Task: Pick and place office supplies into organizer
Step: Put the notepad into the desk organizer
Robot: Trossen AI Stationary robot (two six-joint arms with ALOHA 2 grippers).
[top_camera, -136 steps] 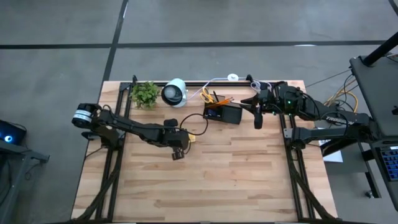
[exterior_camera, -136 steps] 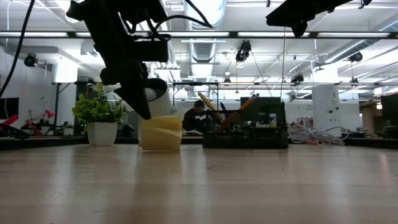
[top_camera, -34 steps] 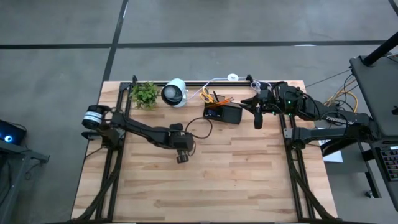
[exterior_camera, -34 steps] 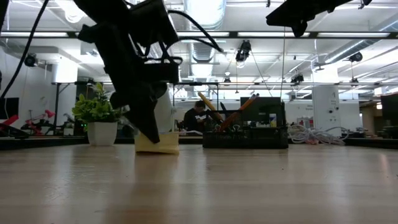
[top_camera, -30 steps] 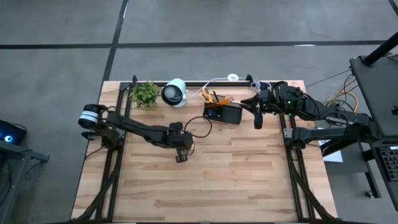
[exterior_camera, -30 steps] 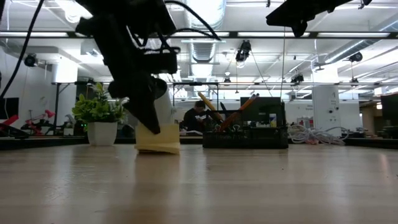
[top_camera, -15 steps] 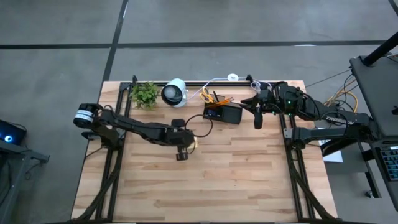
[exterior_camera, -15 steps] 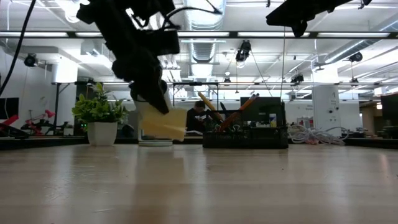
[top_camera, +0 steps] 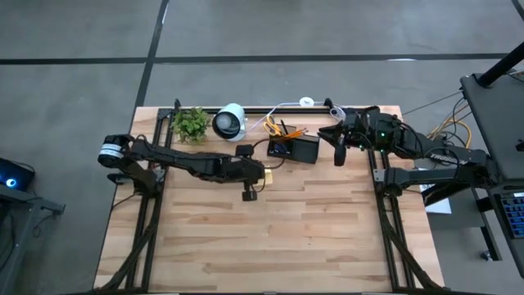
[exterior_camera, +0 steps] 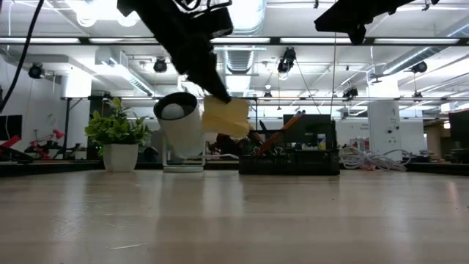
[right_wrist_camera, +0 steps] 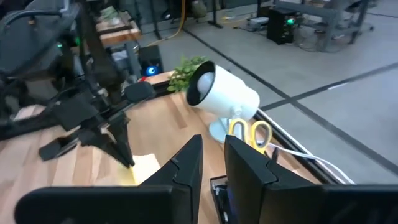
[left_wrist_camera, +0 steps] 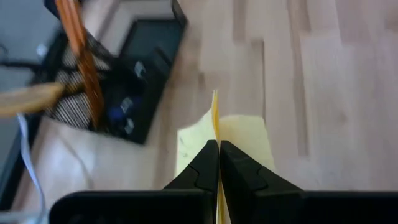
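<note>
My left gripper (top_camera: 259, 174) hangs over the table's middle, just left of the organizer (top_camera: 295, 149), shut on the yellow sticky-note pad (exterior_camera: 227, 116). The organizer is a small black box at the far edge, with orange pencils (top_camera: 293, 131) and yellow-handled scissors (top_camera: 270, 125) standing in its taller back part. It also shows in the left wrist view as the organizer (left_wrist_camera: 143, 74). My right gripper (top_camera: 338, 156) waits high, right of the organizer, its fingers (right_wrist_camera: 186, 162) a little apart with nothing between them. My left gripper pinches the sticky-note pad by one edge (left_wrist_camera: 215, 132) between its two fingers. The fingers (exterior_camera: 212, 89) slant down from the table's left side. The pad is lifted clear of the table and hangs tilted below the fingertips, its sheets slightly fanned.
A white round lamp-like device (top_camera: 231, 121) and a green potted plant (top_camera: 191, 123) stand at the far edge, left of the organizer. A white cable (top_camera: 307, 102) runs along the far rim. Bare wood (top_camera: 278, 238) fills the near half.
My left gripper has risen and moved toward the table's right and far edges, nearer the organizer, rolling a little. The sticky-note pad has come up from near the table top and now hangs well clear of it, tilted.
</note>
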